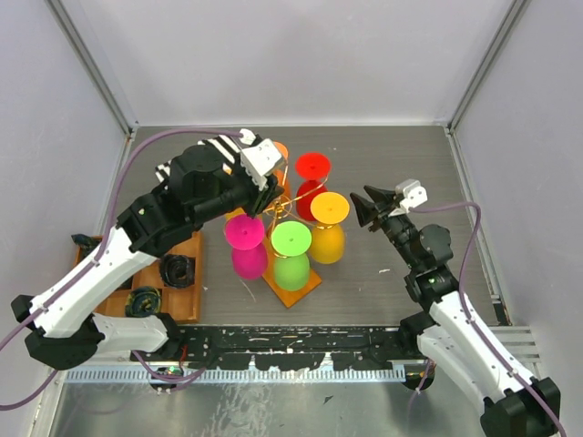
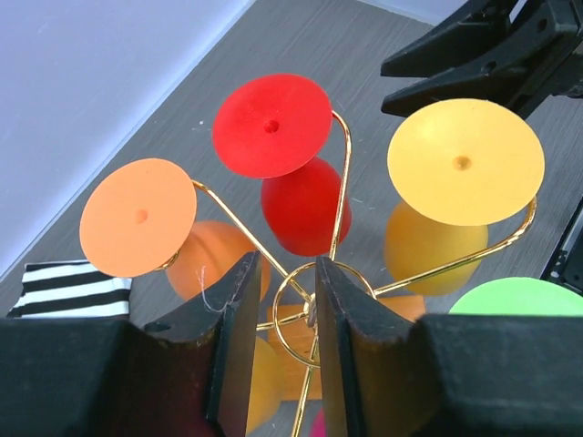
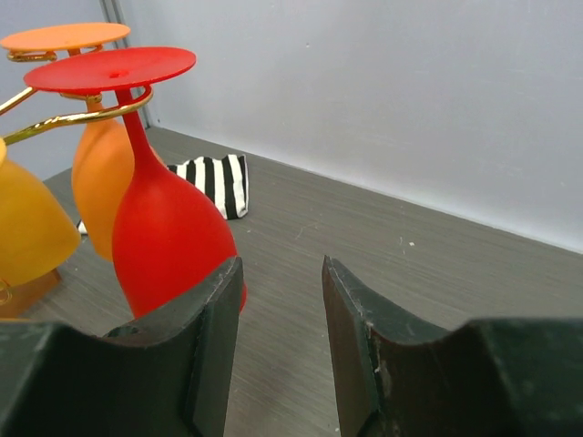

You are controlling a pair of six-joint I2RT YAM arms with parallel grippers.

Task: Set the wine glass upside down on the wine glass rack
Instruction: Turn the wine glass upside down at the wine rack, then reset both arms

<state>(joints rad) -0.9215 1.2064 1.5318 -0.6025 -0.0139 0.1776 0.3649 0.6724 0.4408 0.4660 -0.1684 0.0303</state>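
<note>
Left claw [image 2: 284, 278] hangs over the middle of the wine glass rack [image 1: 296, 296]. Its two dark fingers [image 2: 239, 337] are parted to a narrow gap and hold nothing; only the rack's gold wire hub shows between them, and whether they touch it I cannot tell. The right claw [image 1: 363, 202] sits at the right of the top view, also part open and empty, pointing towards the yellow glass [image 2: 465, 161]. Six glasses hang foot-up on the curled arms. The orange wine glass [image 2: 138, 217], at the left of the left wrist view and nearest the claw, looks to be the task's own. It sits bowl-down in its arm beside the red glass [image 2: 271, 125], so I judge the hanging done and the step in hand to be clearing away. To do that well, keep the jaws as they stand and lift straight up before drawing back towards the lower left of the top view. That path avoids the orange foot, the wire loops and the pink glass [image 1: 241, 231] close by. Go slowly, since a snag on so thin a stand could rock every glass.
</note>
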